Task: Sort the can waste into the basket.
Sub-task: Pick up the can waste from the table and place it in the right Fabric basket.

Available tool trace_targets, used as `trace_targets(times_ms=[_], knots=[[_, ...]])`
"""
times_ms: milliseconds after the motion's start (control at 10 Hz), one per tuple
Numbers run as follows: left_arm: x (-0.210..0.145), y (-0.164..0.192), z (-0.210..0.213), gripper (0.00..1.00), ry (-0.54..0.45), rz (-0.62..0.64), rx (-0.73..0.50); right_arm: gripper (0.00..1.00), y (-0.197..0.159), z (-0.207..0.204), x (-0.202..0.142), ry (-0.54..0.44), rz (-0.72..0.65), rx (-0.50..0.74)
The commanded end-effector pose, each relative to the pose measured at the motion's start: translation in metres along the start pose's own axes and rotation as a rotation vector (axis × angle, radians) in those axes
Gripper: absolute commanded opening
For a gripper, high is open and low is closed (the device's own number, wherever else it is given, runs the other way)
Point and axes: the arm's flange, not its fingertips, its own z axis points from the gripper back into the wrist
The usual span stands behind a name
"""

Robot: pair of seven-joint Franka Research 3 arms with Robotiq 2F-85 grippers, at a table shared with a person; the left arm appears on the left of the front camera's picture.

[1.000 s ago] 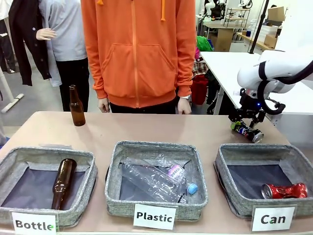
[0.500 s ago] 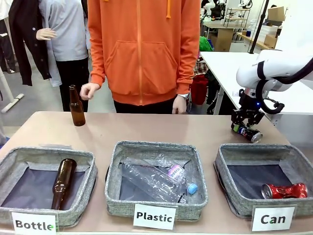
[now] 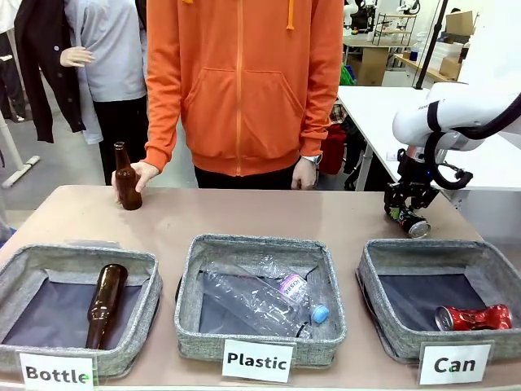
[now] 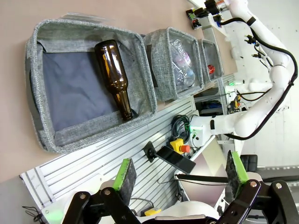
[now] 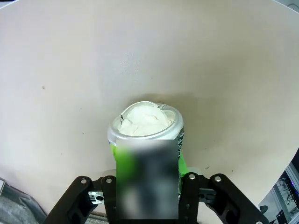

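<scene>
My right gripper [image 3: 404, 213] hangs over the table's far right, behind the "Can" basket [image 3: 381, 262], shut on the black printed can [image 3: 411, 223]. The can is tilted, with its silver end pointing down and right. In the right wrist view this can [image 5: 147, 135] stands between the jaws of my right gripper [image 5: 147, 184], its dented silver end toward the camera. A crushed red can [image 3: 472, 317] lies in the "Can" basket. My left gripper [image 4: 180, 171] is open, held back from the table's near edge, with nothing between its green pads [image 4: 125, 173].
The "Plastic" basket [image 3: 187, 281] holds clear bottles, and the "Bottle" basket [image 3: 16, 273] holds a brown glass bottle [image 3: 106, 304]. A person in an orange hoodie stands at the far side, one hand [image 3: 145, 173] on an upright brown bottle [image 3: 126, 177] at the far left.
The person's hand has come down onto the upright brown bottle. My right gripper has closed, and the black can in it has turned more end-on.
</scene>
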Motion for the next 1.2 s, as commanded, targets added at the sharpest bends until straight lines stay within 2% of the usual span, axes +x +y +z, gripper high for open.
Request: trace_targets(times_ms=[0,100,200,300,500,700,900,1100], knots=[[0.000,-0.002,0.001,1.00,-0.005,0.011,-0.013,0.00,0.002,0.020,0.000,-0.020,-0.019,-0.004],[0.000,-0.002,0.001,1.00,-0.005,0.011,-0.013,0.00,0.002,0.044,-0.018,-0.064,0.024,0.013],[0.000,-0.002,0.001,1.00,-0.005,0.011,-0.013,0.00,0.004,0.079,-0.050,-0.064,0.132,0.043],[0.000,-0.002,0.001,1.00,-0.005,0.011,-0.013,0.00,0.010,0.103,-0.083,-0.056,0.284,0.015],[0.000,-0.002,0.001,1.00,-0.005,0.011,-0.013,0.00,0.020,0.130,-0.149,-0.028,0.577,0.075],[0.000,-0.002,0.001,1.00,-0.005,0.011,-0.013,0.00,0.036,0.127,-0.205,0.063,0.819,0.108],[0.000,-0.002,0.001,1.00,-0.005,0.011,-0.013,0.00,0.050,0.116,-0.241,0.116,0.939,0.044],[0.000,-0.002,0.001,1.00,-0.005,0.011,-0.013,0.00,0.056,0.110,-0.261,0.098,1.020,-0.039]])
